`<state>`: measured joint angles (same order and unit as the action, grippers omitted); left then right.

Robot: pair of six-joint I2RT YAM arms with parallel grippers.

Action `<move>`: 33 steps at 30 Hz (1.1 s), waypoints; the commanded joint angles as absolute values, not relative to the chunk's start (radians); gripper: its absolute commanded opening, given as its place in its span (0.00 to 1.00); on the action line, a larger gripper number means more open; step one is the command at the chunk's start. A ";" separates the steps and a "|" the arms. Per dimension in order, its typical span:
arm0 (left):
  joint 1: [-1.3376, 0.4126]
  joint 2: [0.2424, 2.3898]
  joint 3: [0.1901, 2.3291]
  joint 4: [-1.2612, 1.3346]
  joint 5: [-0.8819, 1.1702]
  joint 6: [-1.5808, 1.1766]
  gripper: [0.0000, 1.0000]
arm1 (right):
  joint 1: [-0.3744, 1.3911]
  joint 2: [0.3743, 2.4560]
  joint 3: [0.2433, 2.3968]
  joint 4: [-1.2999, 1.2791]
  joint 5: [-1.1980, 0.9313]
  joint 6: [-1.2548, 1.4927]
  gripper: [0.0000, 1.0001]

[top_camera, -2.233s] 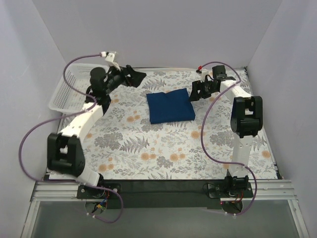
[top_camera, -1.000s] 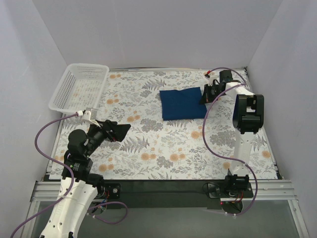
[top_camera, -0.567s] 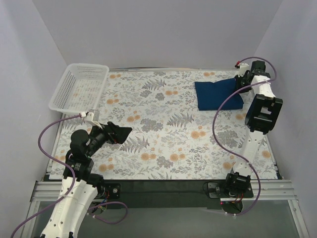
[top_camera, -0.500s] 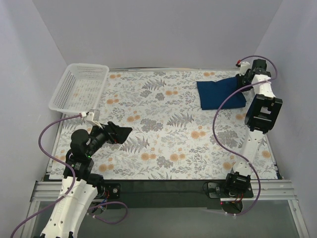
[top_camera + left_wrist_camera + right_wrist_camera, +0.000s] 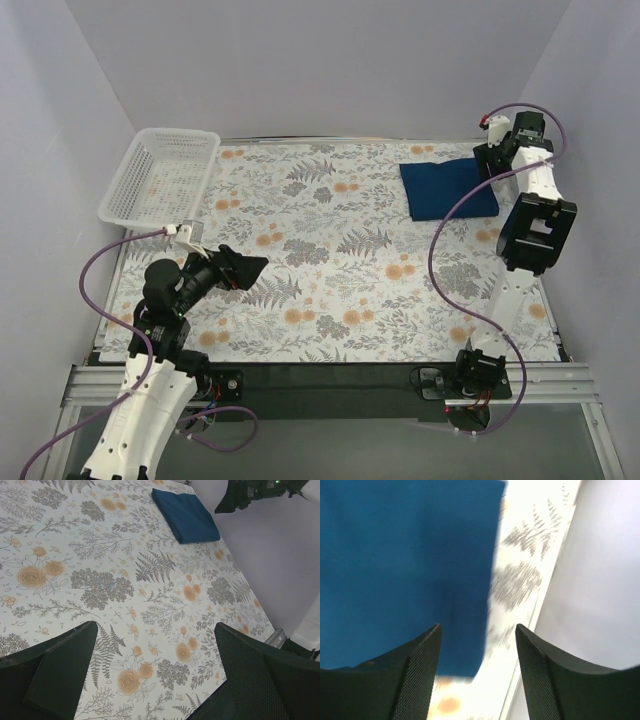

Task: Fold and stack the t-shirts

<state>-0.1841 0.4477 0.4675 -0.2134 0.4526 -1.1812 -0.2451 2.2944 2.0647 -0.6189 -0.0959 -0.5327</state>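
Observation:
A folded dark navy blue t-shirt (image 5: 447,186) lies flat at the far right of the floral table; no chest graphic shows. It also shows in the left wrist view (image 5: 185,514) and, blurred, in the right wrist view (image 5: 405,560). My right gripper (image 5: 492,158) hovers at the shirt's far right edge; in its wrist view (image 5: 477,630) the jaws are open and empty, clear of the cloth. My left gripper (image 5: 246,268) is held above the near left of the table, well away from the shirt; in its wrist view (image 5: 155,630) the jaws are wide open and empty.
A white plastic lattice basket (image 5: 160,175) stands at the far left corner. White walls close in the table on the left, back and right; the right wall (image 5: 600,580) is close beside my right gripper. Purple cables hang off both arms.
The left arm pulled back from the far left to the near left. The right gripper slid the folded shirt from the middle to the far right, then let go and lifted.

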 commanded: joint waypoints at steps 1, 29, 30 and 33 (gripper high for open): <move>-0.179 0.468 0.500 -0.196 0.428 -1.155 0.98 | -0.230 2.006 1.883 -0.620 -0.250 -0.612 0.59; -0.179 0.563 0.739 -0.499 0.075 -1.058 0.98 | -0.258 0.630 0.833 -0.436 0.081 -0.178 0.98; -0.179 0.552 0.739 -0.492 0.081 -1.058 0.98 | -0.256 0.627 0.838 -0.439 0.087 -0.179 0.98; -0.179 0.545 0.744 -0.486 0.092 -1.054 0.98 | -0.256 0.618 0.842 -0.448 0.084 -0.178 0.98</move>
<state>-0.1841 0.5610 0.7013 -0.4793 0.0677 -1.0779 -0.2543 0.6277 0.8013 -0.4465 0.0319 -0.2054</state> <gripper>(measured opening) 0.982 0.983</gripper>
